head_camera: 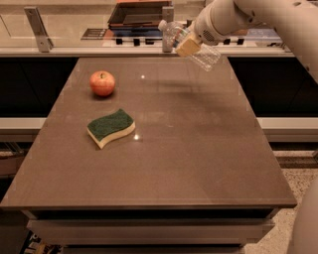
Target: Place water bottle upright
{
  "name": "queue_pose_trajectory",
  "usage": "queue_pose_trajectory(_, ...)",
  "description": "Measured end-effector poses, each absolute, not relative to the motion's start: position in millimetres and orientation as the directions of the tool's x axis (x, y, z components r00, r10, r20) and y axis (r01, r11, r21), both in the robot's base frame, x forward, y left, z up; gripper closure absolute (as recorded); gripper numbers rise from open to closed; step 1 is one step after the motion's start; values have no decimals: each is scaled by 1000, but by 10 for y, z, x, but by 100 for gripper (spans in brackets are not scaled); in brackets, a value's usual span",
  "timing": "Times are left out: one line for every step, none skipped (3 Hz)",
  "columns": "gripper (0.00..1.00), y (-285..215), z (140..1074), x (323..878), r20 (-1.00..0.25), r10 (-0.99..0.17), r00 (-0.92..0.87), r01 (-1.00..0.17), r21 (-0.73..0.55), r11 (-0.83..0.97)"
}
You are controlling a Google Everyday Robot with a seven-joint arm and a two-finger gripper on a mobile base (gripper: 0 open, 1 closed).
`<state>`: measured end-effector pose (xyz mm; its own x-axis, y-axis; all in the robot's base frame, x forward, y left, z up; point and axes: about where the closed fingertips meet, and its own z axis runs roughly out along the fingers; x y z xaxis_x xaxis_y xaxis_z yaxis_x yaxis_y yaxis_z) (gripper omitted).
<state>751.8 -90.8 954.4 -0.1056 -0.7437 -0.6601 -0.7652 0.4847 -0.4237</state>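
Pincer [188, 43] is up at the far edge of the counter [198, 149], right of centre, pinching the water bottle [206, 56] around its middle. Bottle is off the surface and tilted: white cap points up-left, clear ribbed base points down-right. It touches nothing but the pincer. One tan finger pad [189, 47] shows across the front of the bottle body. Arm [258, 15] comes in from the upper right corner. Apple [102, 83] sits on the counter at far left, stem side up, well apart from the bottle. Green-and-yellow sponge [111, 127] lies flat, nearer the camera than the apple, green side up, not touching it.
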Motion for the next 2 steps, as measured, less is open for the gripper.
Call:
queue_pose_trajectory(100,-954,9553,7437,-696,-716,-51,-764,-434,477)
queue_pose_trajectory(100,-1009,9654,7354,-735,-677,27,-752,-461,471)
